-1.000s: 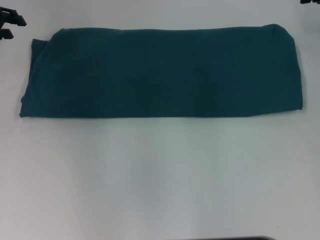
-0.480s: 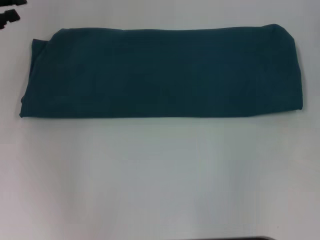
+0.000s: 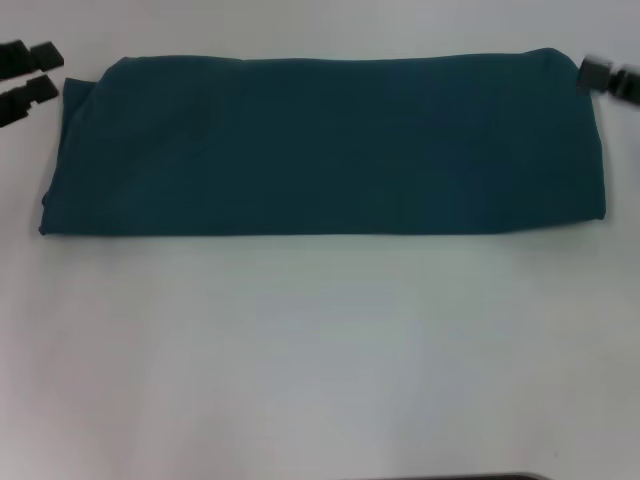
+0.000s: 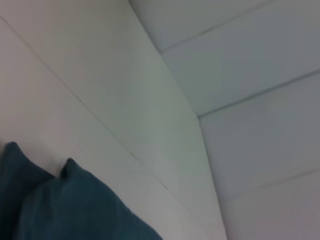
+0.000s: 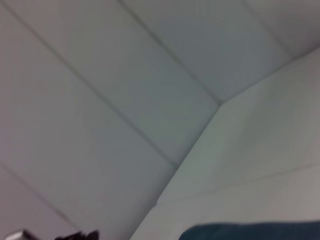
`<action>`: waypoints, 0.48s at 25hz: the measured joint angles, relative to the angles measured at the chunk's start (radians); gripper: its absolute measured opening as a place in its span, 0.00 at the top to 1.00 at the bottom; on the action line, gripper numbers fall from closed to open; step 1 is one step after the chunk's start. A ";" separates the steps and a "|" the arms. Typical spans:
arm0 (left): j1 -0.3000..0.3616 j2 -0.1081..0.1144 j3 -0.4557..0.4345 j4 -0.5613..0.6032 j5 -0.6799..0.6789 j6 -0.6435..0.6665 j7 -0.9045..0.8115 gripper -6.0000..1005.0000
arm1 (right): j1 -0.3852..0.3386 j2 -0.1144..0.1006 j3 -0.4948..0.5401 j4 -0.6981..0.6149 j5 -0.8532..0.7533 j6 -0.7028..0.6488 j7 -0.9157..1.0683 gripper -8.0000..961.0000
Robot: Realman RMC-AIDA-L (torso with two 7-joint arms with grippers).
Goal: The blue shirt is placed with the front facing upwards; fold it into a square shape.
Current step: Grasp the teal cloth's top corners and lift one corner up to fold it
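The shirt (image 3: 325, 145) lies folded into a long band across the far half of the worktop (image 3: 320, 360). My left hand (image 3: 28, 72) sits open and empty just off its left end; my right hand (image 3: 608, 78) reaches its far right corner, grip unclear.

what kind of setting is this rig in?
Probably a lab or test bench: a plain white table holding only a folded teal-blue cotton shirt, white panelled walls behind, nothing domestic in view.
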 joint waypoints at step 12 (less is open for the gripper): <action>0.001 0.021 0.047 0.066 0.026 0.014 0.095 0.52 | 0.082 0.004 -0.064 -0.023 -0.195 0.063 0.028 0.04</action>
